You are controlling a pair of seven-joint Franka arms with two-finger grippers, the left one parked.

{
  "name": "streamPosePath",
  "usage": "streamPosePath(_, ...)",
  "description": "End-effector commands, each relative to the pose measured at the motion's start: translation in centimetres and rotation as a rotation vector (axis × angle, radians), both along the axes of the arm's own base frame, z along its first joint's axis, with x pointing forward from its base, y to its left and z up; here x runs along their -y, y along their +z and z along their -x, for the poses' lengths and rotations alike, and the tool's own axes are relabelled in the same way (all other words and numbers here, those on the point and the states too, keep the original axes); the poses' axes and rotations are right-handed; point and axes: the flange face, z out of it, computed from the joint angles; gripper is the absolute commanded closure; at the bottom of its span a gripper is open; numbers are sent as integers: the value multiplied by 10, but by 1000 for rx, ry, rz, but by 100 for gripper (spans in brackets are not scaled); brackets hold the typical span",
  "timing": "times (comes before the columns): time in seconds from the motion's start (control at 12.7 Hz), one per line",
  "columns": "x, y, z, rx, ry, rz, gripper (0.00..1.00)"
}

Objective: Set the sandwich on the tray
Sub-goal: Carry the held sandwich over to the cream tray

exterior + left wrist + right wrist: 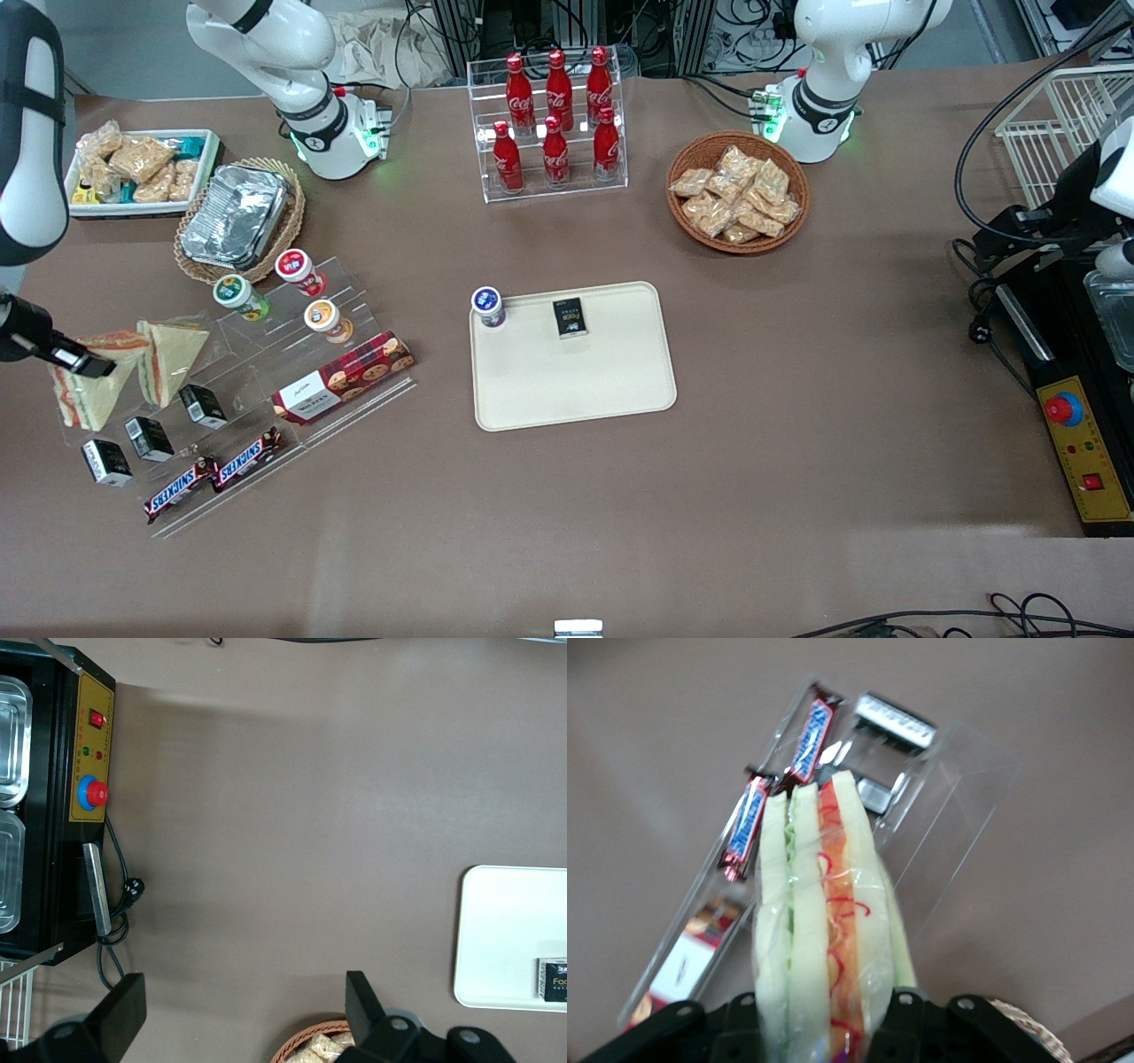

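Observation:
The sandwich (89, 394) is a clear-wrapped wedge of pale bread with a broad orange-red filling and some green. It is at the clear display stand at the working arm's end of the table. My right gripper (81, 363) is shut on it. In the right wrist view the sandwich (824, 895) stands edge-on between the two black fingers (908, 1019), with my gripper (824, 1014) closed on its sides. The cream-beige tray (576, 390) lies flat mid-table, well away from the gripper. Its corner also shows in the left wrist view (505, 930).
A second sandwich wedge (170, 354) stands beside the held one. The clear stand (266, 354) holds small cups, black boxes, a cookie box and Snickers bars (213, 474). A purple-lidded cup (487, 307) and a black box (570, 317) sit on the tray. A foil container, cola rack and snack basket stand farther back.

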Motion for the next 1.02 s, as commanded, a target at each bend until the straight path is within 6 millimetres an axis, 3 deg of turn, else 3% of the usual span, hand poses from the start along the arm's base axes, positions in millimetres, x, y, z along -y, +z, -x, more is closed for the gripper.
streamPosePath(0.0, -45, 29, 2, -24, 126, -9, 64)
streamPosePath(0.24, -130, 44, 9, -54, 256, -8, 66)
streamPosePath(0.47, -191, 52, 12, -37, 321, -17, 66)
streamPosePath(0.63, -245, 50, 18, -29, 368, -15, 66)
streamPosePath(0.95, -302, 34, 16, 12, 463, -17, 65)
